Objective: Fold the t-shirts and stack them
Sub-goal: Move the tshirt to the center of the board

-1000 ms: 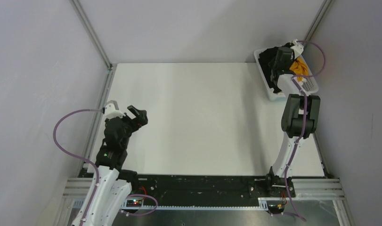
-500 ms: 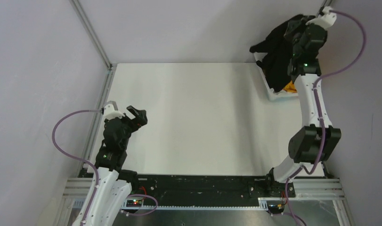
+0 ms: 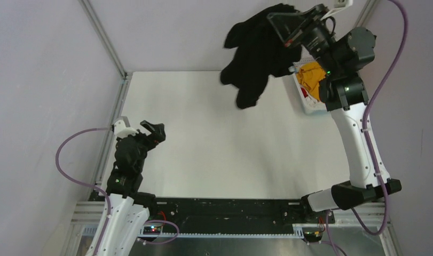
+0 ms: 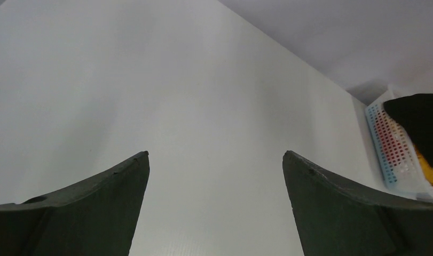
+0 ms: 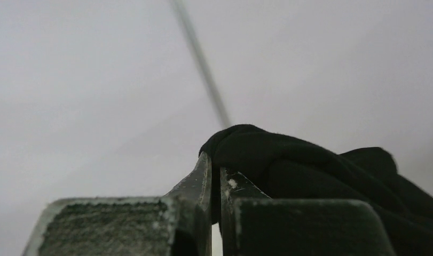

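Black t-shirt (image 3: 254, 58) hangs bunched above the table's (image 3: 214, 154) far right corner; your right gripper (image 5: 214, 165) is pinched tight on its edge. Your left gripper (image 4: 215, 156) stands wide, holding nothing. Yellow t-shirt (image 3: 309, 77) lies in the basket (image 3: 310, 110).

Left gripper (image 4: 215, 153) gapes above white table (image 4: 203, 90) — basket (image 4: 394, 154), black t-shirt (image 4: 421, 118) far right.
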Motion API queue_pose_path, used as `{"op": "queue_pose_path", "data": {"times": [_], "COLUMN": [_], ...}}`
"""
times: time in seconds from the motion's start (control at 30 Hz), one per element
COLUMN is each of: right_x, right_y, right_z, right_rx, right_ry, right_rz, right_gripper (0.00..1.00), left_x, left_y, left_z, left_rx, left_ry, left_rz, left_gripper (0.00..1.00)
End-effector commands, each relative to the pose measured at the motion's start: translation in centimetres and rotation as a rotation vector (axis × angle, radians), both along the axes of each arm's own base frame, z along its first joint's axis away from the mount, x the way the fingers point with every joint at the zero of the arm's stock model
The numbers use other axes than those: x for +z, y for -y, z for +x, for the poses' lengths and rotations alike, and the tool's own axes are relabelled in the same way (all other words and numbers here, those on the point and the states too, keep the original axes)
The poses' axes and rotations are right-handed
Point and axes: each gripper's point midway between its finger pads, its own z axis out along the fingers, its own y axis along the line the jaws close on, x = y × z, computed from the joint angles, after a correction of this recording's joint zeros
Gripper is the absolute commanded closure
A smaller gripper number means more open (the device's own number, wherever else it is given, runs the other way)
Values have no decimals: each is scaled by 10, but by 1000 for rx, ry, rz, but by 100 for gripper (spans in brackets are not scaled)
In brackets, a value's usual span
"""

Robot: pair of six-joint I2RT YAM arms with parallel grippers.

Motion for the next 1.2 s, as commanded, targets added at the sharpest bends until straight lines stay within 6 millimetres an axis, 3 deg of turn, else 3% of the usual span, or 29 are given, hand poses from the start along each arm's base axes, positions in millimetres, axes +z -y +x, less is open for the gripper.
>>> {"op": "queue_pose_path", "data": {"times": [0.0,0.1,0.13,0.17,0.2,0.23,0.27,0.3,0.37,0.4,0.43,0.53,0.6,0.63,0.67,0.7,0.77,0.87,1.0,1.03,1.1,1.13,1.17], "right_x": [26,0,-25,-25,-60,-67,-102,-116,-208,-232,-275,-368,-408,-420,-436,-443,-454,-448,-439,-433,-434,-445,-441], "right_y": [-47,-57,-68,-60,-65,-57,-51,-45,-38,-27,-20,13,36,53,60,75,88,94,88,93,89,84,79], "right_z": [-77,-81,-76,-82,-68,-74,-65,-63,-41,-32,-25,-1,14,21,26,30,31,21,-18,-31,-53,-65,-72], "right_rx": [179,147,155,123,85,70,12,-16,-136,-218,-274,-463,-547,-604,-629,-668,-713,-734,-749,-774,-758,-736,-694], "right_ry": [88,-26,-83,-79,-147,-169,-226,-260,-431,-481,-557,-767,-866,-895,-936,-959,-990,-988,-995,-986,-978,-995,-983], "right_rz": [-7,0,-16,15,15,46,60,82,24,13,-37,-177,-234,-239,-255,-247,-257,-287,-346,-351,-362,-367,-340], "right_gripper": [100,100,100,100,100,100,100,100,100,100,100,93,70,29,17,5,1,0,1,1,1,1,1], "left_x": [9,10,9,9,10,6,5,-2,-12,-21,-25,-47,-59,-67,-71,-79,-90,-101,-121,-128,-140,-146,-152], "left_y": [-6,2,10,14,20,23,29,33,44,48,49,52,56,59,63,66,78,111,139,140,149,146,149], "left_z": [-2,-5,-7,-9,-12,-13,-15,-17,-21,-22,-23,-21,-20,-21,-21,-21,-25,-38,-57,-60,-75,-77,-86], "left_rx": [64,32,-13,-32,-66,-79,-111,-126,-179,-194,-195,-187,-198,-209,-222,-224,-256,-369,-476,-475,-524,-513,-539], "left_ry": [34,47,46,52,56,48,48,33,6,-18,-32,-107,-163,-202,-220,-257,-308,-371,-461,-484,-517,-527,-542], "left_rz": [-85,-129,-145,-162,-176,-190,-204,-220,-247,-270,-280,-307,-316,-321,-323,-320,-286,-205,-121,-102,-49,-22,9], "left_gripper": [2,2,2,2,2,2,2,2,2,2,2,2,2,2,2,2,2,2,2,2,2,2,2]}}
